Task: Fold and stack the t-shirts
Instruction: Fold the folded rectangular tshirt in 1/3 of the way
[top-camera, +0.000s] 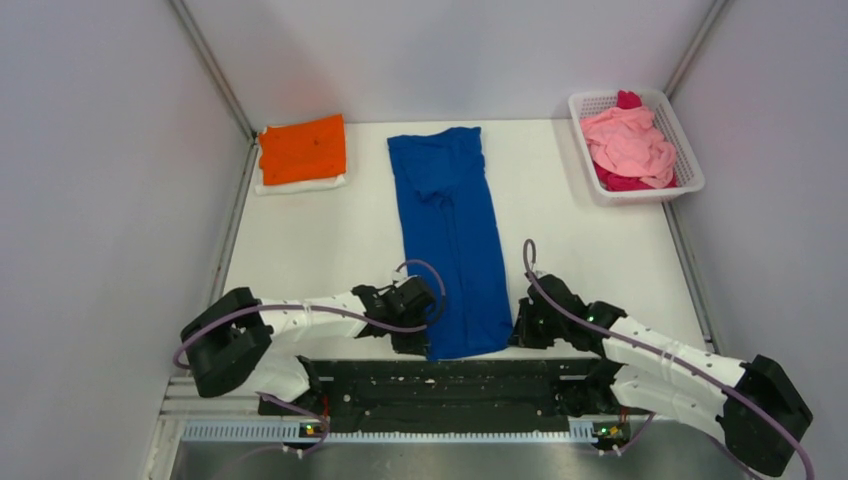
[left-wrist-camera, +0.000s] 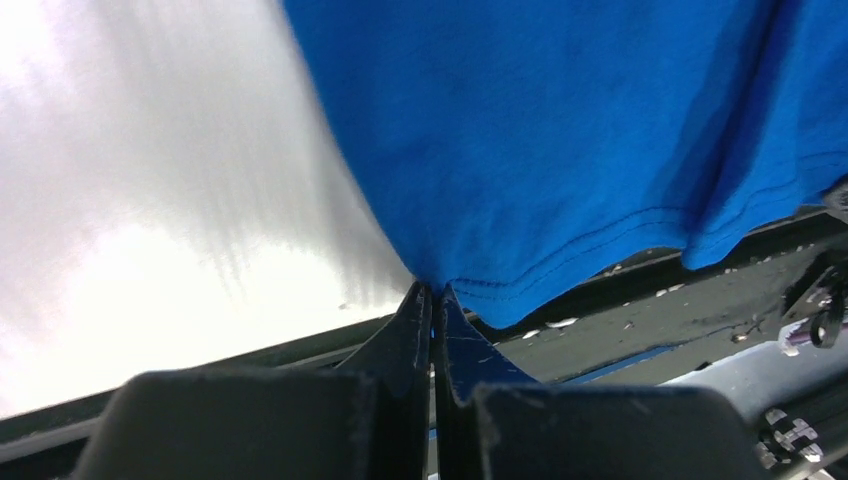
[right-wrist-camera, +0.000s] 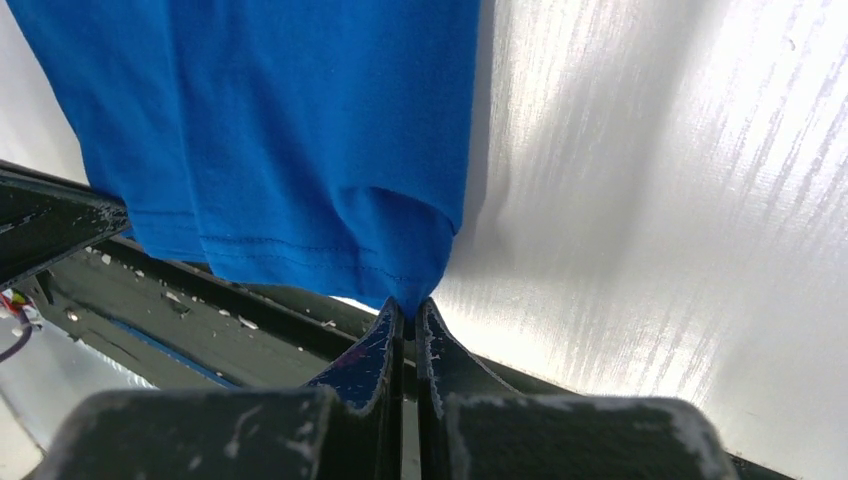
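A royal-blue t-shirt (top-camera: 450, 235) lies on the white table as a long narrow strip, folded lengthwise, its hem at the near edge. My left gripper (top-camera: 422, 330) is shut on the hem's near-left corner (left-wrist-camera: 445, 285). My right gripper (top-camera: 520, 328) is shut on the near-right corner (right-wrist-camera: 408, 295). In both wrist views the blue cloth is pinched at the fingertips. A folded orange t-shirt (top-camera: 302, 148) rests on a white one at the far left. Crumpled pink t-shirts (top-camera: 628, 140) and a magenta one (top-camera: 628, 100) fill the basket.
The white mesh basket (top-camera: 685, 150) stands at the far right corner. A black rail (top-camera: 450, 380) runs along the table's near edge between the arm bases. Grey walls close in the left, right and back sides.
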